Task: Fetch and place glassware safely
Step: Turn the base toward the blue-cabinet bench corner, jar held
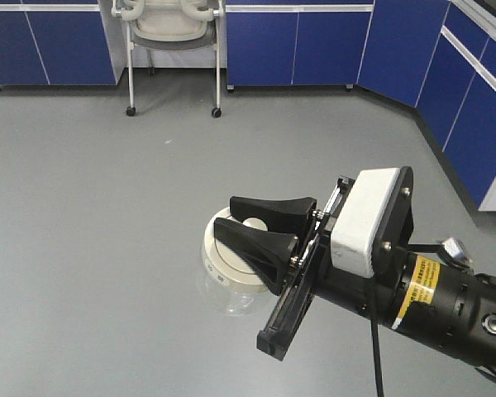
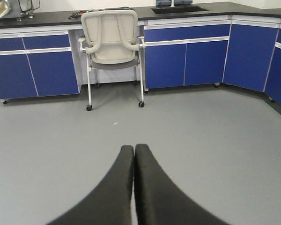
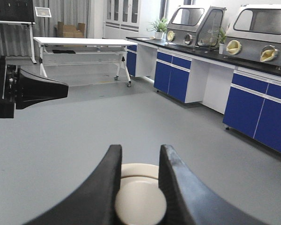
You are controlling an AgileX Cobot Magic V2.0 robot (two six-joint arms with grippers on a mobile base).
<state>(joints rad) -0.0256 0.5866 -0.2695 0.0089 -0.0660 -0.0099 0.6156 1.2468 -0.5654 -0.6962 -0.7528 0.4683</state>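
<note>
Held clear of the grey floor (image 1: 83, 207) by the knob (image 3: 140, 202) of its cream lid (image 1: 223, 266), in the clamped fingers of the right gripper (image 1: 224, 212), with the left gripper (image 2: 134, 149) pressed together on nothing: glass jar (image 1: 223, 299), probably light, slick and brittle, safer grasped round the body.

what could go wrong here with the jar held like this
The right gripper pinches the glass jar only by the knob of its lid; if the lid is loose, the body could drop. Only bare floor lies below, so a slip likely means breakage.
</note>
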